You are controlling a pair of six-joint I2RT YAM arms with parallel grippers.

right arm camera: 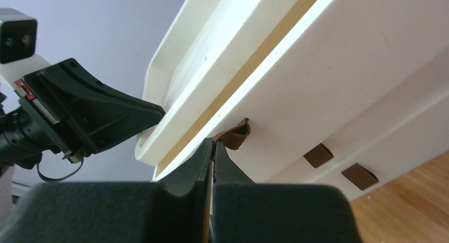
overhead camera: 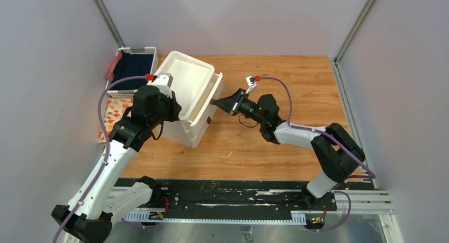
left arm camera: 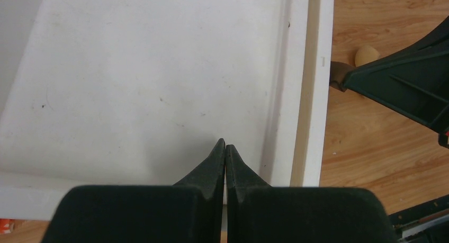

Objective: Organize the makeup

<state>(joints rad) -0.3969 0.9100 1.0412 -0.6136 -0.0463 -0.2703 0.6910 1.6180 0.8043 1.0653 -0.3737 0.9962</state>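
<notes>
Drawer-opening step imo: right gripper (right arm camera: 212, 150) jaws pinched shut on top drawer's (right arm camera: 328, 79) brown tab (right arm camera: 236, 134), left gripper (left arm camera: 225, 147) jaws shut, empty, over the box (overhead camera: 193, 89); next = straight pull w/o dragging it.

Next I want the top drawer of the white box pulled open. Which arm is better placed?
Right. The right hand is shut on the bent brown pull tab of the white top drawer. The left hand is shut above the white three-drawer box's flat top, away from any tab.

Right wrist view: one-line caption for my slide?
Right gripper, jaws shut on the brown tab of the top drawer in the white box.
</notes>
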